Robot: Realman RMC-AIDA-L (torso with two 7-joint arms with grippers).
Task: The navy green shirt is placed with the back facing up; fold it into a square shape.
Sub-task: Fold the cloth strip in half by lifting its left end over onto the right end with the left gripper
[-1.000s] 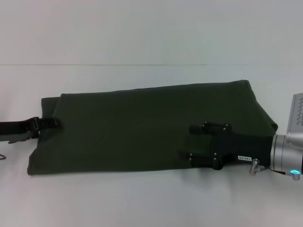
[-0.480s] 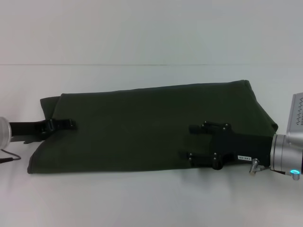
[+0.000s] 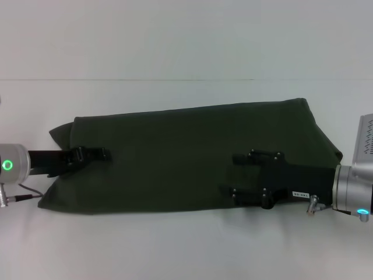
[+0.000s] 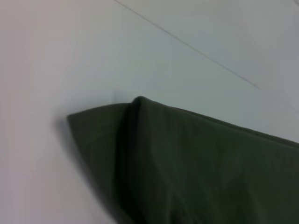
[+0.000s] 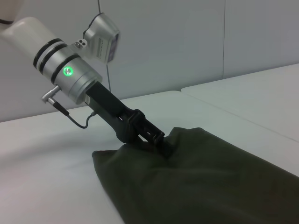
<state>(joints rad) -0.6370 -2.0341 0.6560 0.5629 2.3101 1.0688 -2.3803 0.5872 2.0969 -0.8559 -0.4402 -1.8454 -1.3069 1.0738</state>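
The navy green shirt (image 3: 186,154) is lying as a long band on the table (image 3: 175,245). Left gripper (image 3: 102,155) is open at its left end; right gripper (image 3: 233,174) (fingers spread) is pressing cloth. Risk: thin pinch slipping, fold going skewed w/ uneven edges.

Brightness: we see even, diffuse light with a cool tint.
Shadows: we find only a thin soft one under the navy green shirt (image 3: 186,154).
Glare: we note none on the table (image 3: 175,245).
Focus: we see the left wrist view soft and hazy.
Dark areas: we lose cloth detail.
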